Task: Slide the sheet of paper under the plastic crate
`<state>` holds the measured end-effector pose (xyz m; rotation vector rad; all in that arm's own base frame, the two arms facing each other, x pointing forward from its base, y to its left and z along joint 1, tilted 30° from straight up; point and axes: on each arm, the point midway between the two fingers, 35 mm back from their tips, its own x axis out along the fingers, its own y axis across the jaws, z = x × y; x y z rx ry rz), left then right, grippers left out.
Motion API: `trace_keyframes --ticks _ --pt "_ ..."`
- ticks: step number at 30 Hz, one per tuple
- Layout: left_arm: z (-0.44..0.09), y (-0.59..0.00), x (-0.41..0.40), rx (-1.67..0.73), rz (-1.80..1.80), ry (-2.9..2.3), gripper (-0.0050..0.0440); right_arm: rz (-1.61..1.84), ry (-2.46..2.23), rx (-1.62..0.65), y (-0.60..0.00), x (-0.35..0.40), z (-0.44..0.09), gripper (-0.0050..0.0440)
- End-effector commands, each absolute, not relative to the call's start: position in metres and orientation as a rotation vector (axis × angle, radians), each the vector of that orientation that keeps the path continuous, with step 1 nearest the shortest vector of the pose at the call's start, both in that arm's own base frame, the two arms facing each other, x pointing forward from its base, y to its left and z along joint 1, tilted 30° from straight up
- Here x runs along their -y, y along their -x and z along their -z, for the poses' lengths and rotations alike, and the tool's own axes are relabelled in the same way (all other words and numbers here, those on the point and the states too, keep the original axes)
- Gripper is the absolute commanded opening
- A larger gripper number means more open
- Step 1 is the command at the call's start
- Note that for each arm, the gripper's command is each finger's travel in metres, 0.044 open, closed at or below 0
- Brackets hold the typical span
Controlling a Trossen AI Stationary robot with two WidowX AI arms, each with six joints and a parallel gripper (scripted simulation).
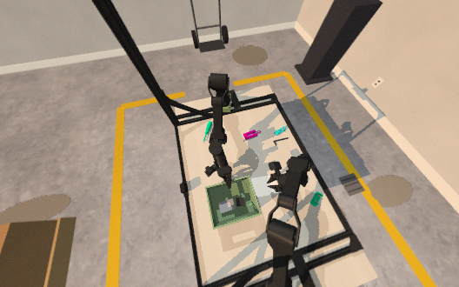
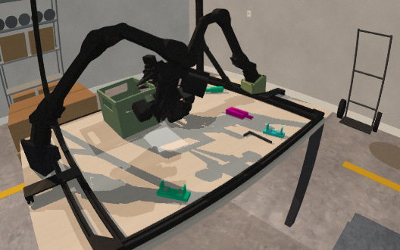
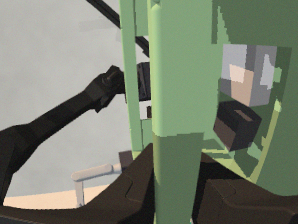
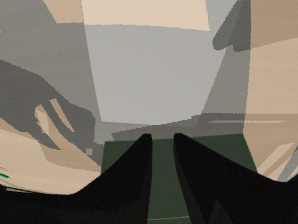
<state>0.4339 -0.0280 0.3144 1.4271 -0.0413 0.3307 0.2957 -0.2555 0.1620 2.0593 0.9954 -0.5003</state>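
Observation:
The green plastic crate (image 1: 210,208) (image 2: 113,115) (image 3: 175,70) (image 4: 162,190) stands on the table; I cannot tell whether it is slightly tipped. The pale sheet of paper (image 1: 262,187) (image 2: 163,140) (image 4: 150,75) lies flat by the crate's foot. Its edge nearest the crate is in shadow, so how much is underneath is hidden. My left gripper (image 1: 229,187) (image 3: 168,149) is shut on the crate's rim, one finger on each side of the wall. My right gripper (image 4: 162,141) is shut but for a narrow gap, empty, beside the crate near the sheet.
Inside the crate are a grey block (image 3: 260,70) and a dark block (image 3: 230,132). On the table lie a green tool (image 2: 214,89), a magenta piece (image 2: 236,112), a teal piece (image 2: 273,132), a black hex key (image 2: 261,138) and a green bracket (image 2: 174,194).

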Motion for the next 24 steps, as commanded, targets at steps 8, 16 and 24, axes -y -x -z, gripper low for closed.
trace_keyframes --ticks 8,16,24 --pt "-0.343 -0.424 0.0258 0.094 -0.384 -1.409 0.0 0.496 -2.064 -0.992 -0.2966 0.2557 -0.1623 0.006" --pt "-0.3447 -0.4231 0.0256 0.094 -0.384 -1.409 0.0 0.496 -2.064 -0.992 -0.2966 0.2557 -0.1623 0.006" --pt "-0.3453 -0.4227 0.0256 0.094 -0.384 -1.409 0.0 0.496 -2.064 -0.992 -0.2966 0.2557 -0.1623 0.006"
